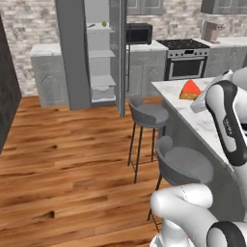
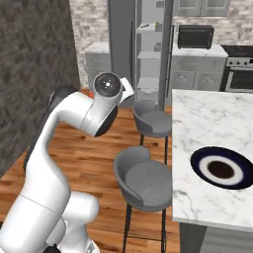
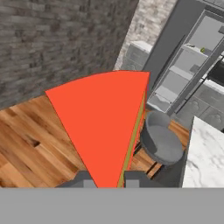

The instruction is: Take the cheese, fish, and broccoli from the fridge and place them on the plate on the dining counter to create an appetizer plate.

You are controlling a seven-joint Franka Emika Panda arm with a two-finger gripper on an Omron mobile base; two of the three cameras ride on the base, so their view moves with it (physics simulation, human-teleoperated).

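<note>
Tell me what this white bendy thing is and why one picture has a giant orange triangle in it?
The white bendy thing is a robot arm in a pretend computer kitchen. Two pictures come from cameras riding on its base, one from each side. The third camera sits on its hand, so things there look huge. The orange triangle is the cheese, a wedge pinched in the end effector. From the left base camera you see the same cheese above the dining counter. On that marble top lies a dark plate with a white ring, nothing on it yet. Behind the grey stools stands the open fridge.
</note>
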